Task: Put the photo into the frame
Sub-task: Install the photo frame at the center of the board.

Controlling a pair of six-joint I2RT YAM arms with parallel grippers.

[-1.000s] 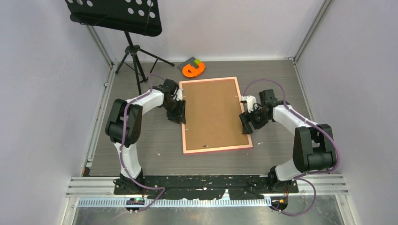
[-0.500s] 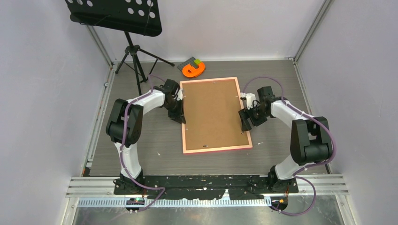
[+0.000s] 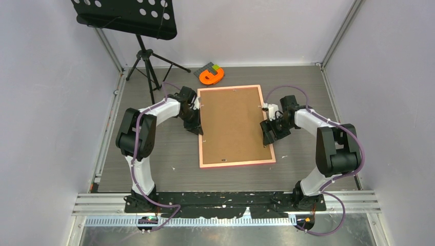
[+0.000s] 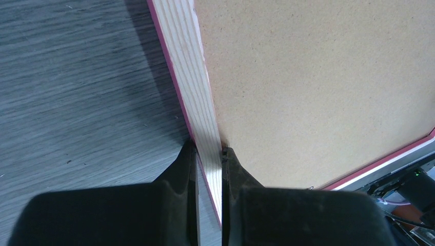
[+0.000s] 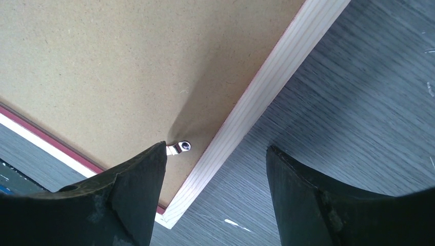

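Seen from above, shows the frame (image 3: 237,164) lying flat in the middle of the table (image 3: 154,154), back side up, with a brown backing board (image 3: 232,125) filling it. Cannot locate the photo behind that board. Places the left pincer (image 3: 198,131) at the frame's left rail and the right pincer (image 3: 267,138) at its right rail, roughly opposite each other. Notes an orange tape-like roll (image 3: 212,77) near the frame's far left corner and a black music stand (image 3: 146,56) further left.

From the left wrist, shows the left pincer (image 4: 208,154) clenched on the pale wooden rail of the frame (image 4: 187,66), with one finger on the outer side above the table and the other on the inner side against the board.

From the right wrist, shows the right pincer (image 5: 216,148) released and spread wide astride the frame rail (image 5: 277,77). Puts one fingertip over the board, just beside a small metal tab (image 5: 180,148), and the other above bare table, clear of the rail.
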